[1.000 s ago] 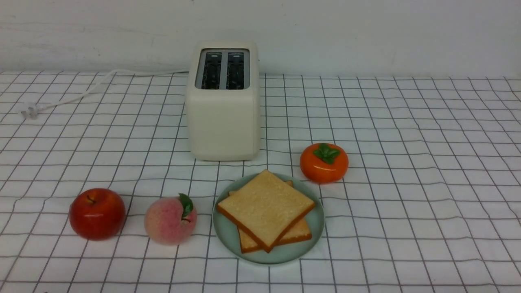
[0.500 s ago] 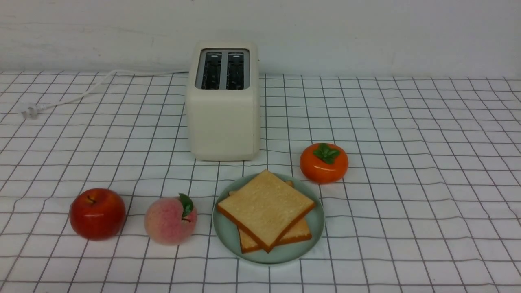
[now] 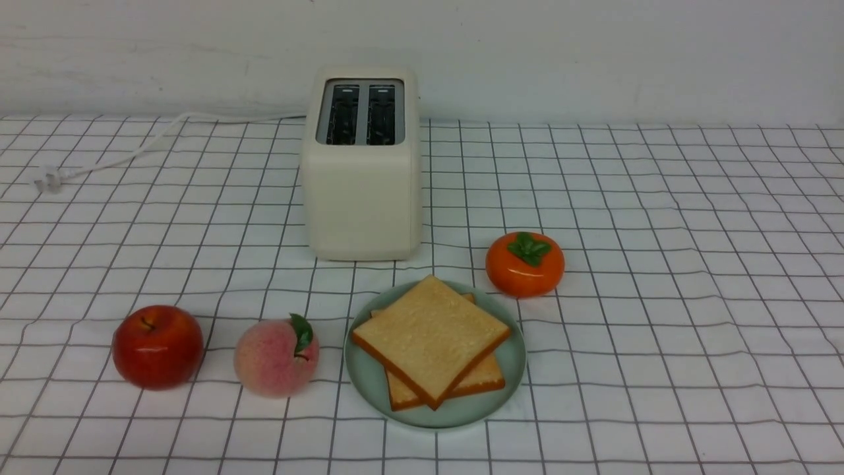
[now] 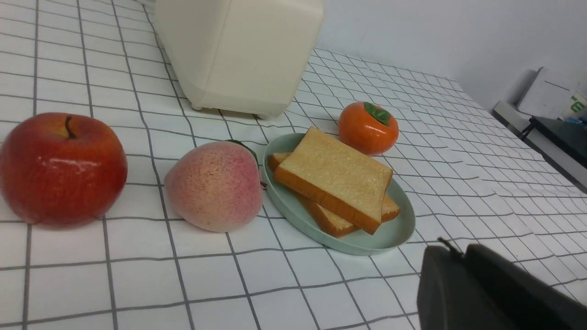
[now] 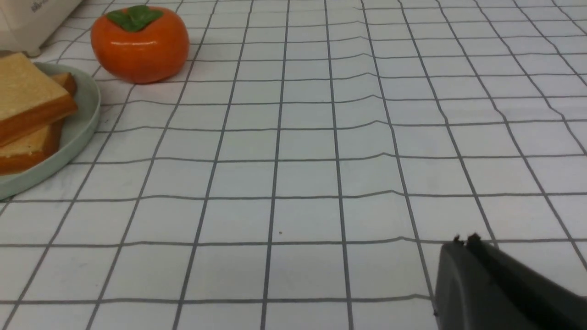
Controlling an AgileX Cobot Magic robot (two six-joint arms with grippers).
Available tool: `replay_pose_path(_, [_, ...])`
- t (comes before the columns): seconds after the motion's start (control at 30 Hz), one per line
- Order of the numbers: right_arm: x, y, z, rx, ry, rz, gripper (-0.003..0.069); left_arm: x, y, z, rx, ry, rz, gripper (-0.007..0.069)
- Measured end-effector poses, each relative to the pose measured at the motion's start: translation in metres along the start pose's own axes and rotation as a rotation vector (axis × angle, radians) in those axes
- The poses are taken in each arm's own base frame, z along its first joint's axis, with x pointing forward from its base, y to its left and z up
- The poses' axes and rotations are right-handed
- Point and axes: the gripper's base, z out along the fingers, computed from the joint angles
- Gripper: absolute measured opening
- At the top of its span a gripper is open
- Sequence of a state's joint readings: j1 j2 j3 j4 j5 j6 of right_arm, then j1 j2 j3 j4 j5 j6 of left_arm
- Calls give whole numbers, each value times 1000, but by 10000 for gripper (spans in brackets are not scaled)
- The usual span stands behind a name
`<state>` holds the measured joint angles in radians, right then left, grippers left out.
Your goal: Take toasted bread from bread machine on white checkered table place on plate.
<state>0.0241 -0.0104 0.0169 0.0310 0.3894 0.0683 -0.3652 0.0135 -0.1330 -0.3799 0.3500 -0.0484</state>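
Two slices of toasted bread (image 3: pixel 430 336) (image 4: pixel 337 175) (image 5: pixel 27 98) lie stacked, the upper one turned askew, on the mint-green plate (image 3: pixel 504 389) (image 4: pixel 394 231) (image 5: pixel 85 114) in front of the bread machine (image 3: pixel 361 191) (image 4: pixel 238 50). Both toaster slots look dark and empty. The white checkered table (image 3: pixel 659 264) carries it all. My left gripper (image 4: pixel 458 251) is shut and empty, over the cloth near the plate's rim. Well away from the plate, over bare cloth, my right gripper (image 5: pixel 464 242) is shut with nothing in it. Neither arm shows in the front view.
A red apple (image 3: pixel 157 346) and a peach (image 3: pixel 277 356) sit left of the plate; an orange persimmon (image 3: pixel 525 262) sits behind its right side. The toaster's white cord and plug (image 3: pixel 49 179) trail off to the back left. A wall runs behind the table.
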Motion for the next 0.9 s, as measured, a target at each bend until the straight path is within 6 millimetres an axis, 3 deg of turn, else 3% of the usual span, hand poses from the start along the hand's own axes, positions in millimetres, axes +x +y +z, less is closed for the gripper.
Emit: replay_pose_path(0.9, [0, 0, 0, -1, 1, 0, -1, 0, 0, 0, 0, 0, 0, 69])
